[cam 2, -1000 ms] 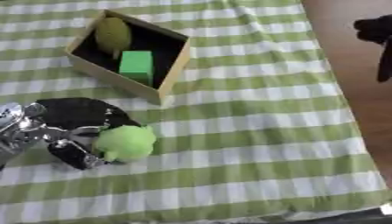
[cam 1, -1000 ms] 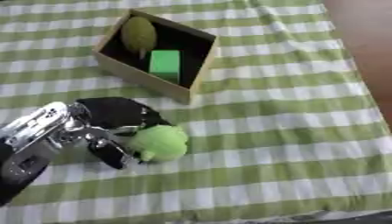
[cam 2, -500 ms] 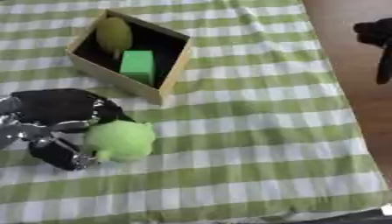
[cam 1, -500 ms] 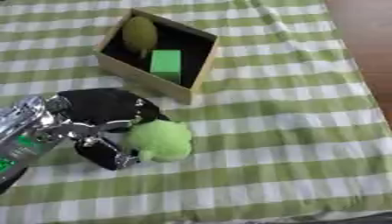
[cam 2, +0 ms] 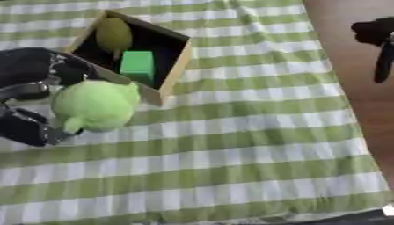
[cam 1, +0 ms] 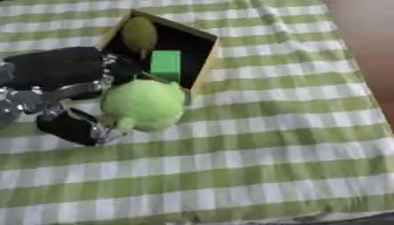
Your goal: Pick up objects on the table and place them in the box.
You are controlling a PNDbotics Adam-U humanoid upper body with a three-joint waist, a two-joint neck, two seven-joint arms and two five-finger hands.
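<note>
1. The left hand (cam 1: 65, 99) came in from nine o'clock, its black fingers and thumb curled round a round, fuzzy green toy (cam 1: 144, 104), which it held up off the cloth.
2. The toy hung just at the near rim of the wooden box (cam 1: 202, 66), at about six o'clock from the box's middle, overlapping the near wall from where I stood.
3. I judged the risk to be at that rim: if the hand carried the toy forward too low, it could catch the near wall and shove or tip the box, or the toy could be let go early and roll away across the checked tablecloth (cam 1: 277, 145).
4. The soft, rounded shape looked likely to slip if the curled fingers shifted on it.
5. Inside the box lay a green block (cam 1: 165, 65) near the middle and an olive, pear-like thing (cam 1: 139, 31) toward eleven o'clock; the free room looked to be at the three o'clock side, so a drop onto the block might leave the toy perched high.
6. The right hand showed in only one view.
7. At three o'clock, off the table, its dark shape (cam 2: 378, 37) stood over the brown floor, well apart from the work.
</note>
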